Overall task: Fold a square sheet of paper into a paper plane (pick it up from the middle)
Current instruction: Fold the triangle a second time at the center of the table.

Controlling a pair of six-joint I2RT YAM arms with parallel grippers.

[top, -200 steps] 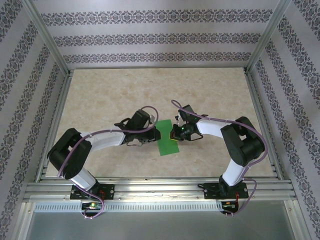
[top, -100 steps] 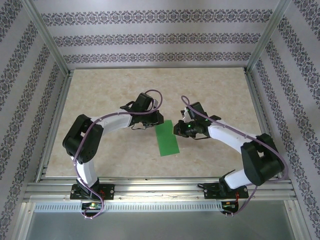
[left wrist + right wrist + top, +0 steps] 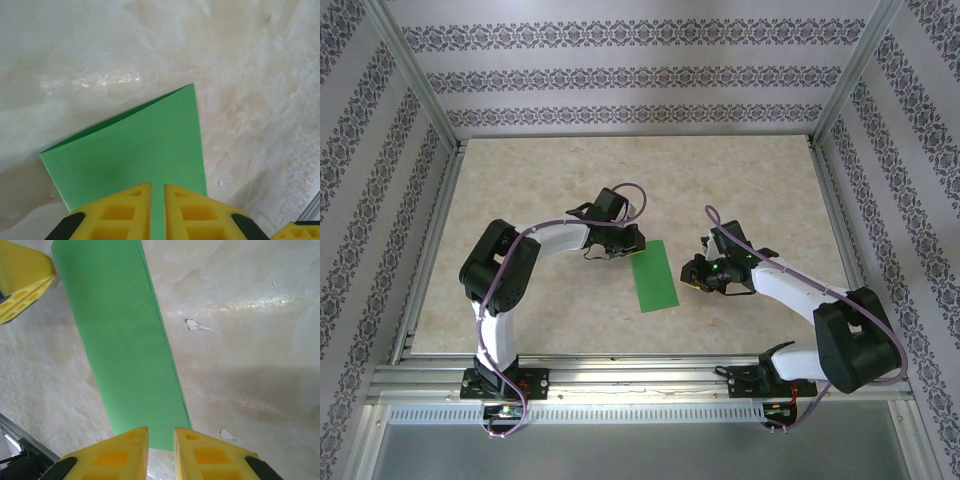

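With the first fold apparently made, the square sheet of paper (image 3: 653,276) lies flat, a half-width strip between the nearly closed, empty left gripper (image 3: 158,200) and right gripper (image 3: 161,442), so corner folds seem next

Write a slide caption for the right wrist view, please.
Folded green paper strip lying flat on the marbled table.

Beige marbled tabletop (image 3: 550,170), glossy, pale veins, soft glare patches. Small white flecks on surface (image 3: 197,326) in right wrist view. Three enclosure walls (image 3: 630,75) papered in pale grey with dark floral stripe bands. Aluminium frame posts (image 3: 415,75) at corners, slotted metal rails (image 3: 640,378) along near edge. Perforated strip and grey metal ledge below. Even, diffuse light.
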